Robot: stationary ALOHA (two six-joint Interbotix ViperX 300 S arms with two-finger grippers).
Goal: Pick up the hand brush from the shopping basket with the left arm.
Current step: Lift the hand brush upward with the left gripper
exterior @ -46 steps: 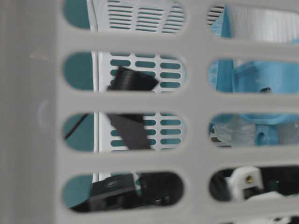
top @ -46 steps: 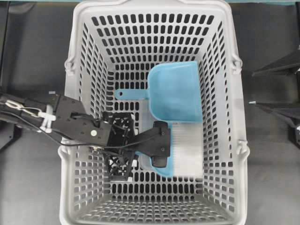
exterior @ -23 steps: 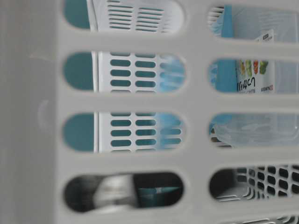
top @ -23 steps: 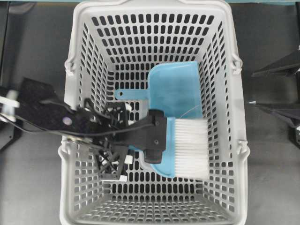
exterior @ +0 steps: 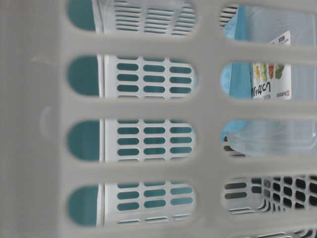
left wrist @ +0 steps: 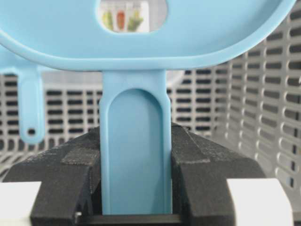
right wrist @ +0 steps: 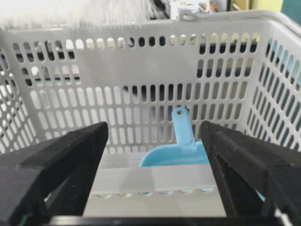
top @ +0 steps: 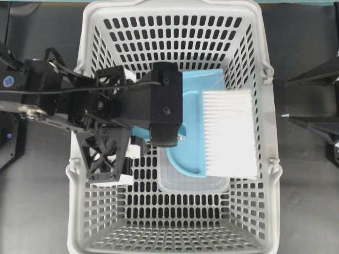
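A: Item one, the hand brush [top: 225, 132]. Where is it?

B: Raised over the shopping basket [top: 265, 159], white bristles toward the basket's right wall. In the right wrist view the bristles [right wrist: 75, 14] show as a blur above the basket's rim.

A: Held by what?

B: The left gripper [left wrist: 135, 188], reaching in from the basket's left side. The left wrist view shows its two black fingers [left wrist: 70, 174] pressed against either side of the thin blue handle [left wrist: 135, 155]. The brush's rounded body, with its hole, sits just above the fingers.

A: Item two, the dustpan?

B: Light blue, lying in the basket [top: 201, 84], mostly covered from overhead by the brush and the gripper. Its handle [right wrist: 182, 126], with a small hole at the tip, points toward the basket's left wall.

A: Anything else in the basket?

B: A clear plastic container [top: 193, 182] on the floor, partly under the brush. Through the slots at table level it carries a printed label [exterior: 270, 74]; the print is too small to read.

A: Item three, the right gripper?

B: Its jaws [right wrist: 155, 169] stand wide apart, nothing between them, outside the basket's right wall and facing it. From overhead only its dark fingertips [top: 312, 76] show at the right edge, probably level with the basket's middle.
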